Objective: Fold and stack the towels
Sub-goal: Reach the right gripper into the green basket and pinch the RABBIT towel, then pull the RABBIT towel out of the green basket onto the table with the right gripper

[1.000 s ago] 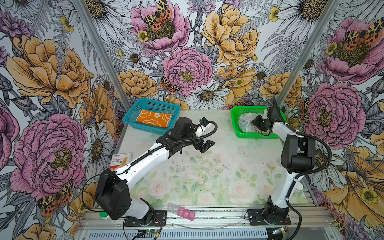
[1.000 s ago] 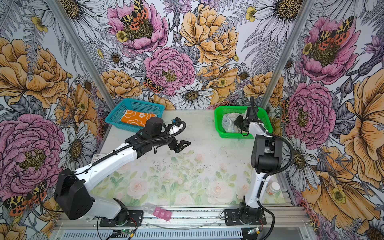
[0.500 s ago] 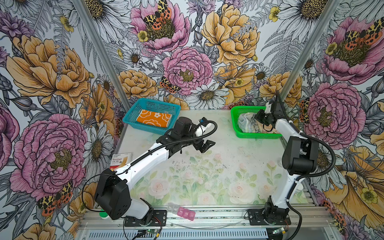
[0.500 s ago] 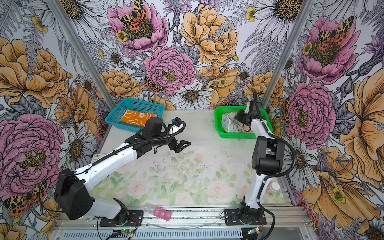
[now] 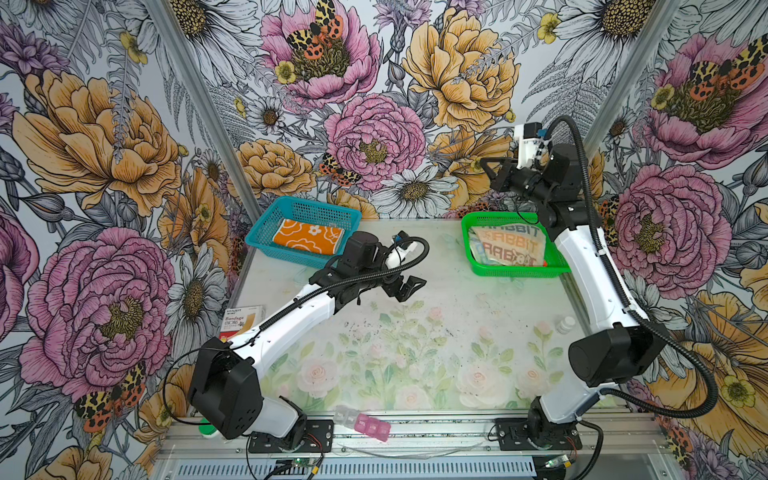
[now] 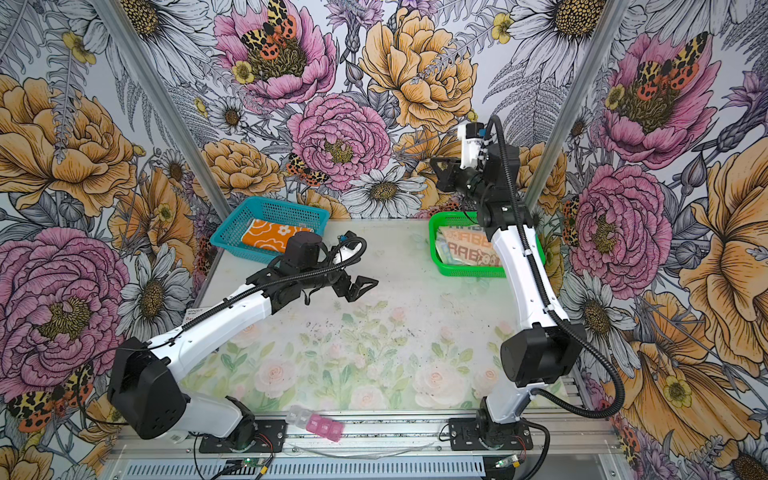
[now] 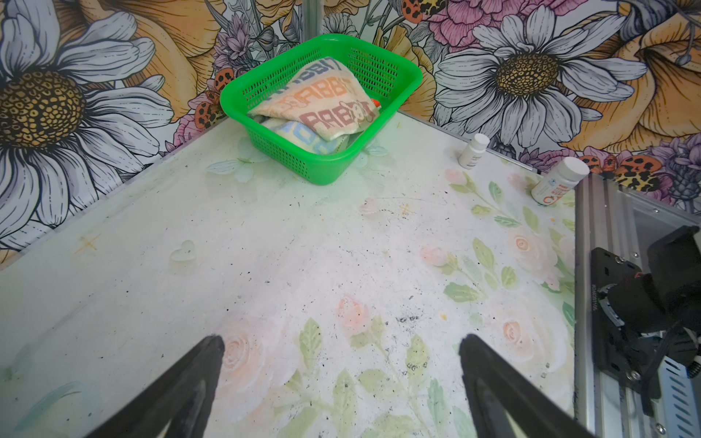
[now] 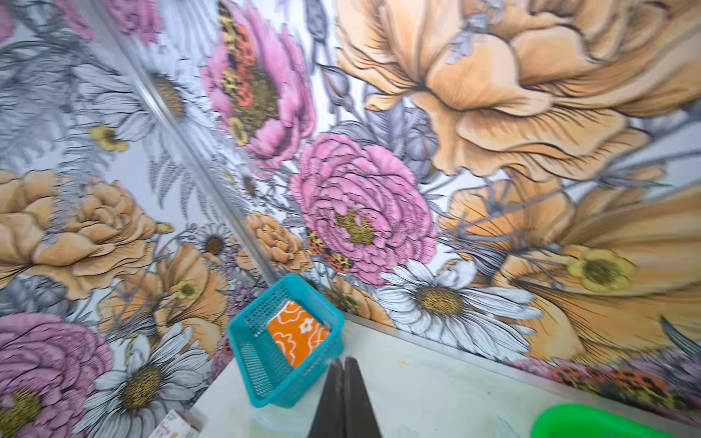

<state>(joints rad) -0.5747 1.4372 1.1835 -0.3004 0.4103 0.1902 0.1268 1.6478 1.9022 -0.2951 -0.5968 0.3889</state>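
The right pincer (image 8: 343, 373) is clenched on nothing, its blades pressed flat together, hanging high over the green basket (image 5: 515, 271); the left pincer (image 7: 341, 343) gapes wide and empty just above the bare table (image 5: 436, 332), near its middle. Taking the front rail (image 5: 415, 428) as six o'clock, the green basket sits at about one o'clock and the teal basket (image 5: 309, 212) at eleven. By my reckoning the job is barely a third done; the orange towel (image 5: 308, 237) lies folded into a neat flat rectangle inside the teal basket, white flowers up, and looks finished; the striped towel (image 5: 509, 249) is heaped loose in the green basket, its "RABBIT" bands bent and creased, waiting to be lifted out, folded and stacked. A pale blue-and-cream cloth (image 7: 299, 138) pokes out beneath it in the left wrist view; whether that is its own underside or another towel I cannot tell; no plain pale towel shows clearly anywhere.
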